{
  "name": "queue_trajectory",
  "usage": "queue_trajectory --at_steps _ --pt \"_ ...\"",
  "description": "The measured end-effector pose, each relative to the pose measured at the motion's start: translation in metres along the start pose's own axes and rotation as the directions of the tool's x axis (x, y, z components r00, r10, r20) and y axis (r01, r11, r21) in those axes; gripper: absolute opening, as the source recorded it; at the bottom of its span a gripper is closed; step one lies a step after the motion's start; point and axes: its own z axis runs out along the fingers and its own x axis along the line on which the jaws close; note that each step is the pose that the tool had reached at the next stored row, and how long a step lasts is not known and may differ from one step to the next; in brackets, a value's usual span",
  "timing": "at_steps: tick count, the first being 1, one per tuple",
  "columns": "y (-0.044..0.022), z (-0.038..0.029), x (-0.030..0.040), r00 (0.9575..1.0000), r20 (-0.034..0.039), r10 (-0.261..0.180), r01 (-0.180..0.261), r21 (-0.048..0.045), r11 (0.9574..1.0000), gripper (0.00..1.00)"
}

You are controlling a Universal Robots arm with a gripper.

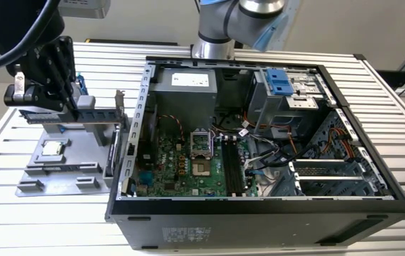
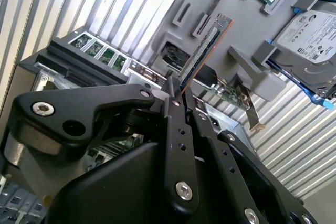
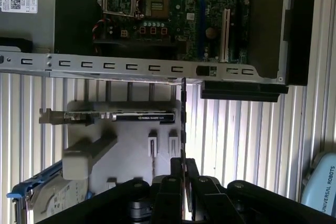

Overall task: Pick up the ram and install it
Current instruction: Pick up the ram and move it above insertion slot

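Note:
My gripper (image 1: 73,111) is shut on the ram (image 1: 46,116), a long thin stick with a row of chips. It is held level above the grey parts tray (image 1: 60,178) at the exterior view's left, outside the case. In the second wrist view the ram (image 2: 206,48) sticks out from between the black fingers (image 2: 173,108) towards the tray. The first wrist view shows the ram (image 3: 183,119) edge-on as a thin dark line rising from the gripper (image 3: 182,163). The motherboard (image 1: 188,170) lies in the open computer case (image 1: 259,205), with its long dark memory slots (image 1: 232,166) bare.
On the tray are a square silver processor (image 1: 51,149), a card with a metal bracket (image 3: 121,117) standing in a holder, and a hard drive (image 2: 310,32). The case's metal side wall (image 3: 131,67) lies between tray and motherboard. Cables (image 1: 274,152) and a drive cage (image 1: 288,90) crowd the case interior.

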Motion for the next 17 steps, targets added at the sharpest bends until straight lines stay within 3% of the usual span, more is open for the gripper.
queue_trajectory --at_steps 17 --pt "0.0138 0.0002 -0.0004 1.0000 0.0000 0.000 0.000 0.0001 1.0000 0.00"
